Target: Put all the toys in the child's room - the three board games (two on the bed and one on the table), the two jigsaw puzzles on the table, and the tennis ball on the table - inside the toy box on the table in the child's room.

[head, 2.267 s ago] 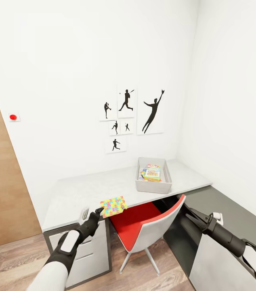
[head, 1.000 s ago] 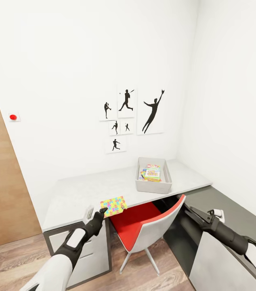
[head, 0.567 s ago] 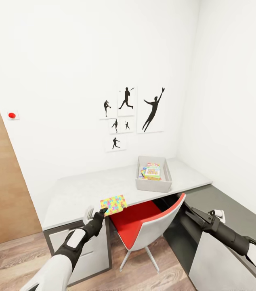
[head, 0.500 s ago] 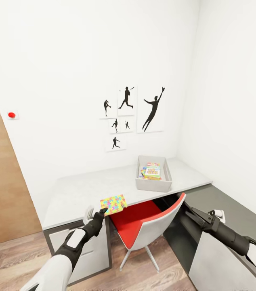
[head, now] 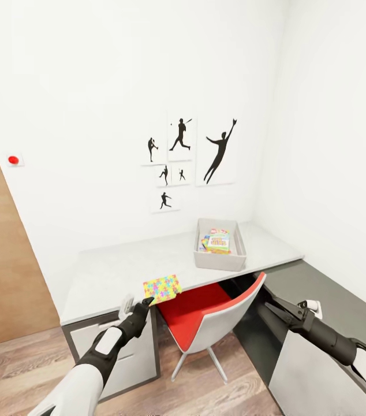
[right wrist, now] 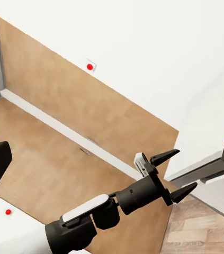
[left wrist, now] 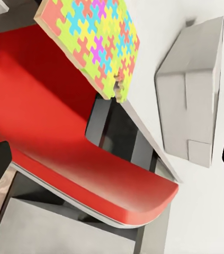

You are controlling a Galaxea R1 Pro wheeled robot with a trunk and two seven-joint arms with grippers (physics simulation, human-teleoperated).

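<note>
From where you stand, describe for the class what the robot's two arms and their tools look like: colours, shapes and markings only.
Both arms have white shells on the forearms that give way to matte black wrist segments. The left tool ends in two black pointed fingers, with a small pale grey block beside the wrist. The right tool is likewise black and two-pronged, with a small white block at its wrist.

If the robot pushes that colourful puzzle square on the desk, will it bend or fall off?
The jigsaw puzzle looks flat and stiff like a thin board, so it would probably slide, not flop. It already juts over the table edge above the red chair, so a nudge toward the robot might tip it off. It looks light.
</note>
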